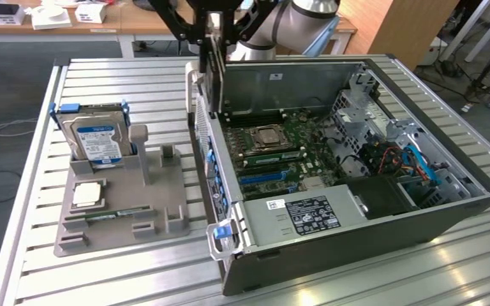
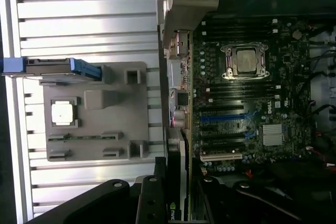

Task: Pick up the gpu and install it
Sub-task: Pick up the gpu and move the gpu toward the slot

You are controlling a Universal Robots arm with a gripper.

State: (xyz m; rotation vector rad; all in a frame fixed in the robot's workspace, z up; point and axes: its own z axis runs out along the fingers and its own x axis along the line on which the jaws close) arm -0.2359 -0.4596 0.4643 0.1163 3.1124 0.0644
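The gpu (image 1: 217,76) is a thin dark card with a silvery end bracket. It hangs edge-on and upright from my gripper (image 1: 214,35), which is shut on its upper part. The card sits over the exterior view's left wall of the open computer case (image 1: 449,210), above the far left corner of the motherboard (image 1: 288,146). In the wrist view the gpu (image 2: 177,171) runs between my dark fingers (image 2: 149,203), beside the motherboard's blue expansion slots (image 2: 226,117). The card is above the board, apart from the slots (image 1: 267,178).
A grey parts holder (image 1: 168,191) lies on the slatted metal table to the exterior view's left of the case. It carries a hard drive (image 1: 96,140) in a blue frame, a processor (image 1: 87,193) and a RAM stick (image 1: 113,215). The power supply (image 1: 309,213) fills the case's near end.
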